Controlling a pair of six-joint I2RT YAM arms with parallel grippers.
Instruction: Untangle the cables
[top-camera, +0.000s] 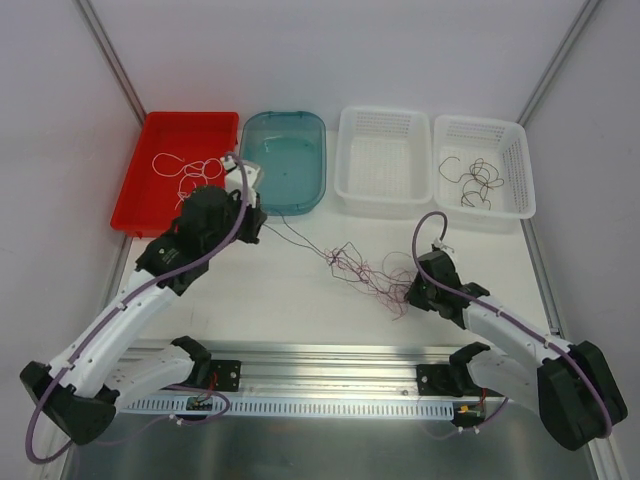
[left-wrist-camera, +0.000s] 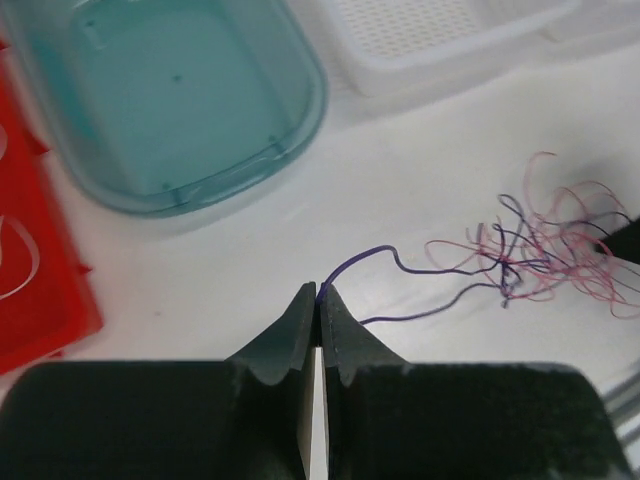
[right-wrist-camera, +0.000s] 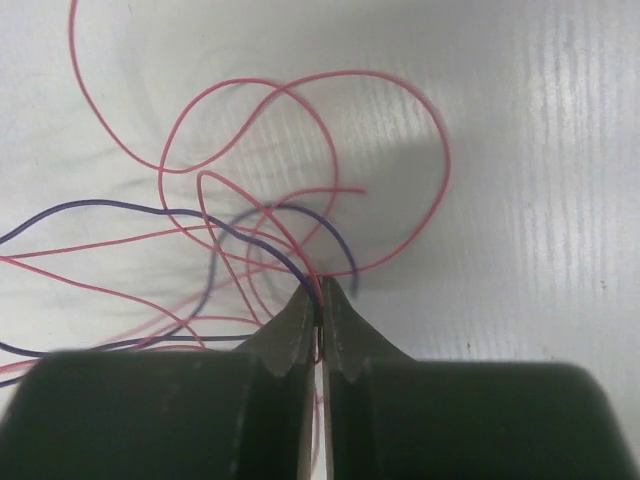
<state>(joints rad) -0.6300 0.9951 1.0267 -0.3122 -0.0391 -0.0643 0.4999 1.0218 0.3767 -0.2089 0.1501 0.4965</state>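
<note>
**Black left gripper (left-wrist-camera: 320, 296) and black right gripper (right-wrist-camera: 322, 292) both clamped on wire**

Jaws pressed together on both sides! Along the far edge of the white table (top-camera: 300, 305), left to right, sit a red plastic tray (top-camera: 190, 119) holding white strands (top-camera: 185, 165), a translucent teal tub (top-camera: 285, 165), one white perforated basket (top-camera: 385, 115), and another (top-camera: 521, 170) holding dark strands (top-camera: 475, 180). The cables (top-camera: 362, 272), a curly clump of thin pink-red and purple wires, lie mid-table between the arms. The left gripper nips one purple strand (left-wrist-camera: 375, 250) running right into the clump. The right gripper pinches pink and purple strands at the clump's right edge.
</note>
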